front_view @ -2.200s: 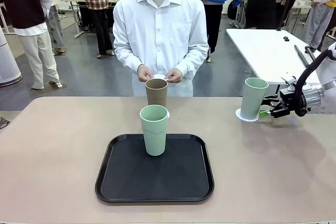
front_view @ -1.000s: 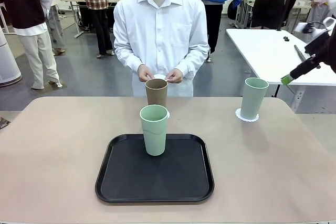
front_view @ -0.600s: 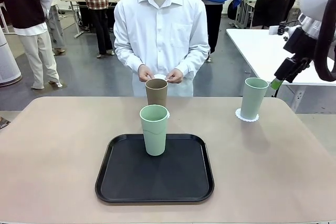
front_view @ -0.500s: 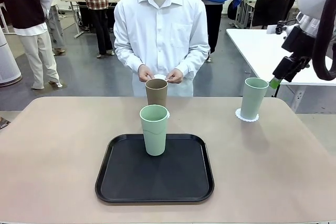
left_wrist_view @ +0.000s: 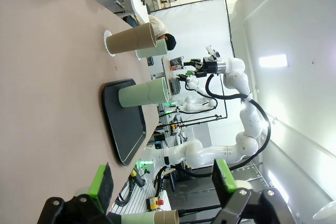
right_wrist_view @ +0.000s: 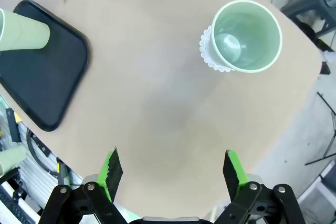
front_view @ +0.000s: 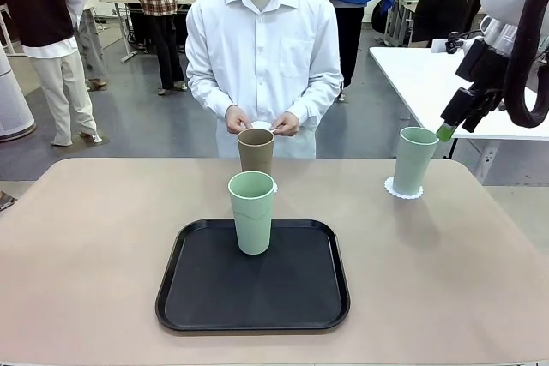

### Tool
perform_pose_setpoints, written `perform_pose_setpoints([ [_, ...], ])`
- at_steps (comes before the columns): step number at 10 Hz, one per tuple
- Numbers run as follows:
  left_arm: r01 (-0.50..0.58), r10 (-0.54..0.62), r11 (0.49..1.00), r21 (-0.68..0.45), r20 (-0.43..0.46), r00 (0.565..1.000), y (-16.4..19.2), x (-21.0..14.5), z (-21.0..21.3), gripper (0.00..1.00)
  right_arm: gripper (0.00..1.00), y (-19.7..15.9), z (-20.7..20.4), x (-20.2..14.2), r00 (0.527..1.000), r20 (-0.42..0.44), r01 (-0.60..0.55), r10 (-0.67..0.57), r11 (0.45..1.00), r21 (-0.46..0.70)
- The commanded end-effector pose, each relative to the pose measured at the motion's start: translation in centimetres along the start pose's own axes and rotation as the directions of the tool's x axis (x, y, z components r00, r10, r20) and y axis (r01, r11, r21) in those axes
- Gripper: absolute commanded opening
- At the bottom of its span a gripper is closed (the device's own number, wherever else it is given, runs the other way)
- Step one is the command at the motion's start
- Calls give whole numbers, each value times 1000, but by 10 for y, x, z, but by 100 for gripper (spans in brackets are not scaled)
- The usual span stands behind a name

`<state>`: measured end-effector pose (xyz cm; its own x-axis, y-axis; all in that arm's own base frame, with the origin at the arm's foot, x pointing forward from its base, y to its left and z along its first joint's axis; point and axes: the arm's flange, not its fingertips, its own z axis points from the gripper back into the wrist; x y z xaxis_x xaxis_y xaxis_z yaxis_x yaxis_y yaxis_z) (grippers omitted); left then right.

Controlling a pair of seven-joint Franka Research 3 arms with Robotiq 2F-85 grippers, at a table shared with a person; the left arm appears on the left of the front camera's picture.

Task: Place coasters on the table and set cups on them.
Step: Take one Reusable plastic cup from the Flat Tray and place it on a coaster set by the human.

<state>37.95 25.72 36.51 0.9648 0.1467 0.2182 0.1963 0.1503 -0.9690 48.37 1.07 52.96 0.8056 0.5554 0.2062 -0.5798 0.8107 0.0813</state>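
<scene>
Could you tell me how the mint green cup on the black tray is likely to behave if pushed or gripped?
The mint cup is tall with a base narrower than its rim, so a push near the top would probably tip it. Its matte wall looks unlikely to slip, and the upward flare should help a side grip hold.

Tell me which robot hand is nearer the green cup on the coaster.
Right. The right hand hovers above, beside that cup; the left hand is far off, beyond the tray.
</scene>
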Motion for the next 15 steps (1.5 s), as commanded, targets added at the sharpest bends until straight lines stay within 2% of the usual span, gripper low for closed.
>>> perform_pose_setpoints([
  [1, 12, -12, 1000, -8, 6, 1000, -2, 0, 2, 100, 100, 2, -2, -4, 1000, 7, -19, 19, 1000, -8],
  [11, 12, -12, 1000, -8, 6, 1000, -2, 0, 2, 100, 100, 1, 0, 0, 1000, 1, -4, 4, 1000, 1],
  [12, 12, -12, 1000, -8, 6, 1000, -2, 0, 2, 100, 100, -27, 2, -20, 988, 94, 106, -119, 985, 136],
  [13, 12, -12, 1000, -8, 6, 1000, -2, 0, 2, 100, 100, -56, 0, -41, 967, 125, 176, -220, 940, 292],
  [14, 12, -12, 1000, -8, 6, 1000, -2, 0, 2, 100, 100, -81, -4, -62, 927, 172, 232, -334, 869, 437],
  [15, 12, -12, 1000, -8, 6, 1000, -2, 0, 2, 100, 100, -98, -7, -87, 884, 213, 233, -417, 787, 572],
])
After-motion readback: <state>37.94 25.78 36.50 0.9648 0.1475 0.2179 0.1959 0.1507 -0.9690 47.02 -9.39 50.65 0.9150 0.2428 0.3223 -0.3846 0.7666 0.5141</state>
